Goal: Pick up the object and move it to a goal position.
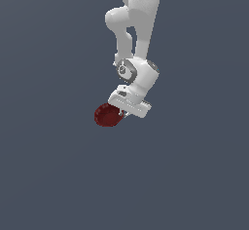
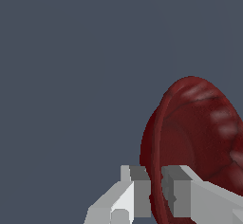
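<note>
The white arm [image 1: 137, 39] reaches down from the top of the exterior view, its wrist bent so that the gripper [image 1: 124, 113] points down and toward the exterior view's left. At the gripper's tip sits the bowl [image 1: 107, 115] — small, dark red and round, narrower than the white gripper body above it. In the exterior view the bowl lies just to the left of the gripper's lower edge and touches it, tipped so that its hollow faces partly toward the camera. The wrist view shows the hold more closely: the bowl [image 2: 199, 133] stands on edge, its rim slightly scalloped and its pale-streaked inside turned to one side, and the gripper [image 2: 156, 190] has one finger on each side of the bowl's wall. One of the grey fingertips [image 2: 140, 190] lies against the outer face, the other inside the hollow, with only the thin red rim between them — the gripper is pinching the bowl by its rim. Around them in both views there is only an even grey-blue ground, and no shadow or edge shows whether the bowl rests on a desk or hangs clear of it.
</note>
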Tool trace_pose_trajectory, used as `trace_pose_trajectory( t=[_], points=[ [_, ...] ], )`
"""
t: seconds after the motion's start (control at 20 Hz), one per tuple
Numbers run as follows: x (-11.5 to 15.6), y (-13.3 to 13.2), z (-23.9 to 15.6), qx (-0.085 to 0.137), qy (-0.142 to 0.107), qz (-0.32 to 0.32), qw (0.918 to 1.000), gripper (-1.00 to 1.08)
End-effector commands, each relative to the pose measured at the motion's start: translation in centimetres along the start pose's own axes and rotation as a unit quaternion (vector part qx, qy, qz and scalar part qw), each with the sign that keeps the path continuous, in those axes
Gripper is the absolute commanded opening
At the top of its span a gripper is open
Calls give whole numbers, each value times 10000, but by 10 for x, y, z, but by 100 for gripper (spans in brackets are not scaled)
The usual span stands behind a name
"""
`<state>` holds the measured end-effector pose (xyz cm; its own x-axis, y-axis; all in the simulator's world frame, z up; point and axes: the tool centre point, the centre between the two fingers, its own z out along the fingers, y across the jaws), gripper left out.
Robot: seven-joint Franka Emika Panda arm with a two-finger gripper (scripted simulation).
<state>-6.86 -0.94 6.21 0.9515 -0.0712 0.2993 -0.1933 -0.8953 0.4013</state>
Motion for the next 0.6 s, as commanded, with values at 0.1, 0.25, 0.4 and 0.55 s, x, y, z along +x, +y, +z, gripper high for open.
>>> trace_pose_trajectory(
  t=[0.1,0.25,0.4,0.55],
  points=[
    [-16,16,-3,2,-5,3,10000,-100],
    [-23,23,-5,-4,0,4,10000,-100],
    [-26,27,-6,-12,7,2,10000,-100],
    [-27,28,-6,-15,9,2,10000,-100]
  ],
)
